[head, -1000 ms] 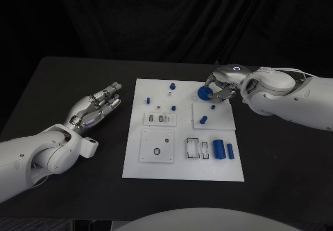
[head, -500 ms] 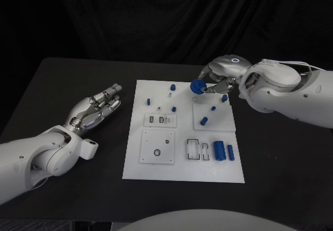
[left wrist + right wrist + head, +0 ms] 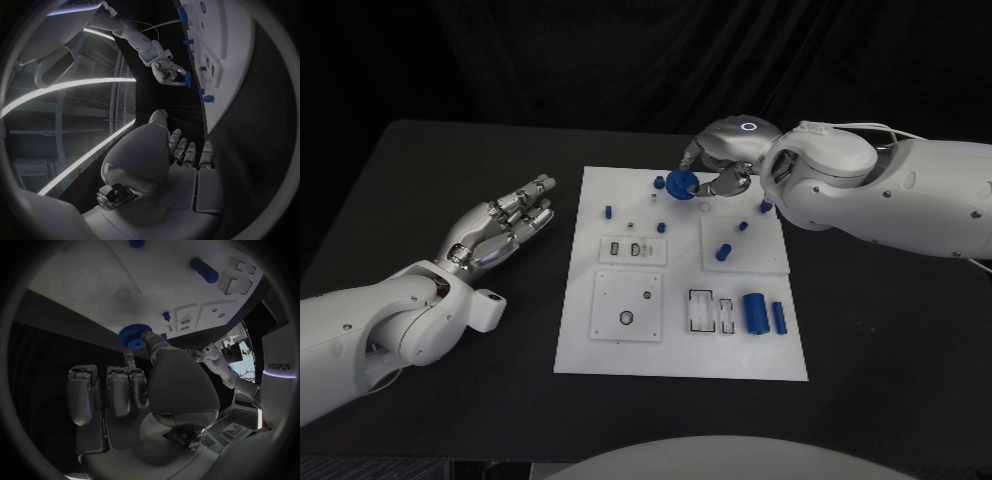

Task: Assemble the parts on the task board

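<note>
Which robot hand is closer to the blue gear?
The right robot hand: it holds the blue gear over the board's far end. The left robot hand is held open above the table, left of the board.

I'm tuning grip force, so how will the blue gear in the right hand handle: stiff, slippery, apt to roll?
The blue gear looks like rigid moulded plastic, so probably stiff and light. Its toothed rim should give the right hand purchase, so slipping seems unlikely. Being round, it may roll if dropped on edge onto the white board.
</note>
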Motion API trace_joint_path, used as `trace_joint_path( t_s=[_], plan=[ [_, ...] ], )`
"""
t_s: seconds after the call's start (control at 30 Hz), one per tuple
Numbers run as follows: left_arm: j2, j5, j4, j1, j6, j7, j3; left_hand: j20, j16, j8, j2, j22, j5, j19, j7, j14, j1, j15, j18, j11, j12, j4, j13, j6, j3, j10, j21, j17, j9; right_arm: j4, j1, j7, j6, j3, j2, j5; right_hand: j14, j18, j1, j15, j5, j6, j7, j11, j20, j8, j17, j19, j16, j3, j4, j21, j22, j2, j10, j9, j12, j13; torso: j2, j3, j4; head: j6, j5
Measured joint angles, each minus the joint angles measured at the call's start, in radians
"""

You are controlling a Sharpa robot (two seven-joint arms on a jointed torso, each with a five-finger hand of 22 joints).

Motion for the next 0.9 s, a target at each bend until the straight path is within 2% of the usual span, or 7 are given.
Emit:
trace_joint_path(
  t_s=[0.07,0.1,0.37,0.73,0.8,0.9],
  plan=[
    [0.001,0.0,0.0,0.0,0.001,0.0,0.0,0.004,0.0,0.0,0.004,0.0,0.0,0.004,0.0,0.0,0.004,0.0,0.0,0.0,0.0,0.0,0.0,0.0,0.0,0.0,0.0,0.0,0.0,-0.02,0.0,0.0,0.005,0.0,0.025,0.0,0.0,0.0,0.0,0.0,-0.006,-0.003,-0.003,0.001,0.0,0.0,0.0,0.0,0.0,0.0,0.0,0.0,0.0,0.0,0.0,0.0,0.0,0.0,0.0,0.0005,0.0001,0.001,0.0],
    [0.001,0.0,0.0,0.0,0.001,0.0,0.0,0.004,0.0,0.0,0.004,0.0,0.0,0.004,0.0,0.0,0.004,0.0,0.0,0.0,0.0,0.0,0.0,0.0,0.0,0.0,0.0,0.0,0.0,-0.027,0.0,0.0,0.008,0.0,0.035,0.0,0.0,0.0,0.0,0.0,-0.012,-0.003,-0.003,0.008,0.0,0.0,0.0,0.0,0.0,0.0,0.0,0.0,0.0,0.0,0.0,0.0,0.0,0.0,0.001,0.0007,0.0003,0.001,0.0],
    [0.002,0.0,0.0,0.0,0.002,0.0,0.0,0.004,0.0,0.0,0.004,0.0,0.0,0.004,0.0,0.0,0.004,0.0,0.0,0.003,0.0,0.0,0.0,0.0,0.0,0.003,0.0,0.0,0.0,-0.083,-0.004,0.0,0.03,0.0,0.103,0.0,-0.004,0.0,-0.003,0.004,-0.025,-0.003,-0.003,0.011,0.0,0.001,0.0,0.0,0.0,0.0,0.0,0.0,0.0,-0.003,-0.004,0.0,0.0,0.0,0.001,0.0017,-0.0004,0.001,0.001],
    [0.012,0.0,-0.008,0.0,0.006,0.0,0.0,0.007,0.0,0.0,0.004,0.0,0.0,0.0,0.0,0.0,0.004,0.0,0.0,0.003,0.0,0.0,0.0,0.0,0.0,0.003,0.0,0.0,0.0,-0.119,-0.012,0.002,0.042,0.001,0.156,-0.001,-0.002,0.0,-0.011,0.009,-0.035,-0.003,-0.004,0.014,0.0,0.006,0.0,0.0,0.0,0.002,0.003,0.0,0.0,-0.001,-0.001,0.0,0.0,0.0,0.0,0.0018,0.0026,-0.002,-0.007],
    [0.013,0.0,-0.009,0.0,0.007,0.0,0.0,0.007,0.0,0.0,0.004,0.0,0.0,0.0,0.0,0.0,0.004,0.0,0.0,0.003,0.0,0.0,0.0,0.0,0.0,0.003,0.0,0.001,0.0,-0.122,-0.014,0.002,0.044,0.001,0.159,-0.001,-0.004,0.0,-0.011,0.011,-0.038,-0.003,-0.004,0.017,0.004,0.018,0.0,-0.004,0.0,0.003,0.003,0.0,0.0,-0.001,0.002,0.001,0.0,0.0,0.0,0.0018,0.0026,-0.002,-0.007],
    [0.014,0.0,-0.01,0.0,0.008,0.0,0.0,0.007,0.0,0.0,0.004,0.0,0.0,0.0,0.0,0.0,0.004,0.0,0.0,0.003,0.0,-0.003,0.0,0.0,0.003,0.003,0.0,0.001,0.0,-0.125,-0.016,0.002,0.049,0.001,0.162,-0.001,-0.004,0.0,-0.011,0.011,-0.04,-0.005,-0.005,0.02,0.007,0.018,0.0,0.0,0.0,0.007,0.007,0.0,0.0,-0.001,-0.001,0.001,0.0,0.0,0.0,0.0018,0.0024,-0.002,-0.007]
  ],
)
